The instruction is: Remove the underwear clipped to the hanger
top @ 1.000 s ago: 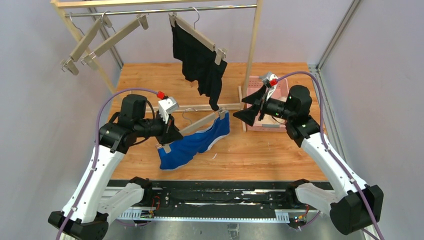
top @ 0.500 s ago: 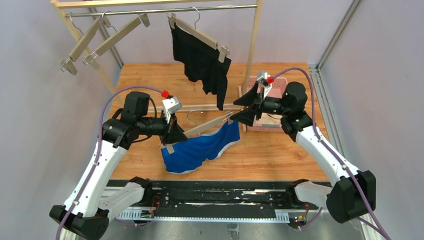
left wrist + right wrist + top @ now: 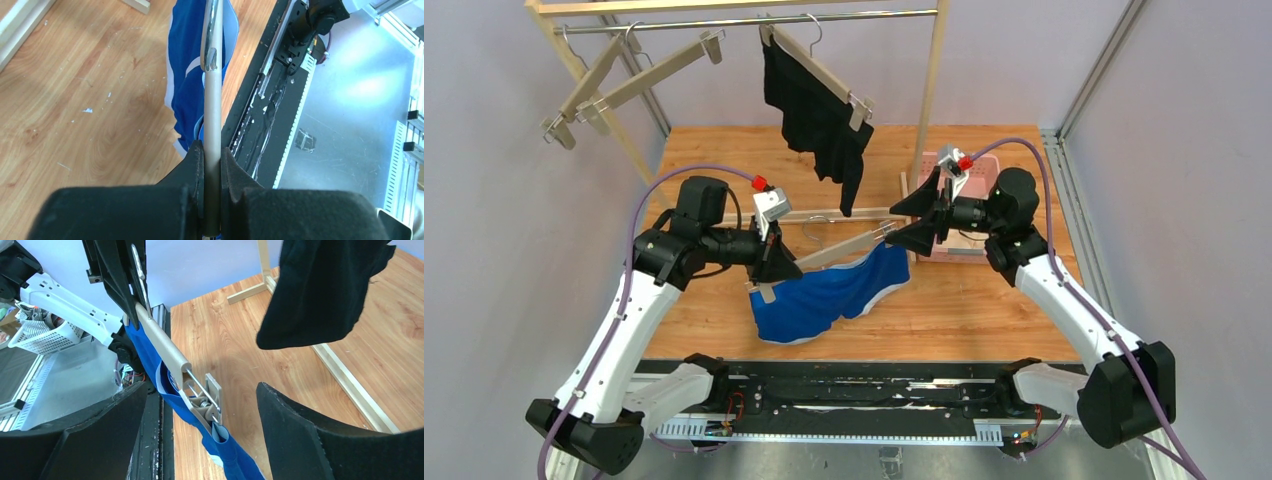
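The right gripper [image 3: 902, 224] has swung left, jaws apart astride the metal spring clip [image 3: 210, 396] pinning the royal-blue fabric boxer briefs [image 3: 824, 295]; the left gripper [image 3: 776, 268], clamped on the beige wooden hanger [image 3: 839, 247], steadies it for release.

Clearance around the held hanger: tight at the clip end, open on the near side.

The right gripper [image 3: 202, 390] has its jaws wide, one finger on each side of the hanger clip [image 3: 207, 399], with a gap on both sides. The black underwear [image 3: 814, 115] hangs just above and behind, its tip close over the base rail [image 3: 864, 213]. The rack post [image 3: 934, 90] and pink basket [image 3: 977, 172] crowd the far right. The left gripper [image 3: 774, 275] is clamped on the hanger bar [image 3: 839, 248]. The blue underwear [image 3: 829, 295] drapes beneath, blocking approach from below. The table [image 3: 944, 320] is bare nearside.
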`<state>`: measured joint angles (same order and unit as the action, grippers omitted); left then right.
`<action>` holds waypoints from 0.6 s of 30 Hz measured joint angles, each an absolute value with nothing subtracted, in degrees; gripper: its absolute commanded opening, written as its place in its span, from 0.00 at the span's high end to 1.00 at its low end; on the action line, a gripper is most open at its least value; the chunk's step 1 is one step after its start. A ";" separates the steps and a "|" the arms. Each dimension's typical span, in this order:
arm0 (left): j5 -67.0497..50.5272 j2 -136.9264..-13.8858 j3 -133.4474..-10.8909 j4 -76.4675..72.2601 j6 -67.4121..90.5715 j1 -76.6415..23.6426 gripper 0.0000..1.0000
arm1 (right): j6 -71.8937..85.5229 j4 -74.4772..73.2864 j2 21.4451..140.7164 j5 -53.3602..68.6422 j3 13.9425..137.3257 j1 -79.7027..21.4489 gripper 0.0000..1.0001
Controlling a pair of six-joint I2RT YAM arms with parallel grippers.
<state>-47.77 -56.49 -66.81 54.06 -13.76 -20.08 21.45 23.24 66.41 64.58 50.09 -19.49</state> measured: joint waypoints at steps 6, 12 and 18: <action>-47.92 -56.53 -67.88 54.02 -13.69 -20.08 1.00 | 22.70 24.60 66.57 65.17 49.08 -19.49 0.22; -47.94 -56.86 -67.88 54.04 -13.69 -20.16 1.00 | 24.75 27.49 68.20 65.60 48.84 -19.49 0.29; -47.92 -57.49 -67.90 54.04 -13.69 -20.69 1.00 | 26.30 29.76 70.32 65.65 48.84 -20.29 0.49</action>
<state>-47.92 -57.49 -67.90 54.04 -13.69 -20.69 26.30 29.76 70.32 65.65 48.84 -20.29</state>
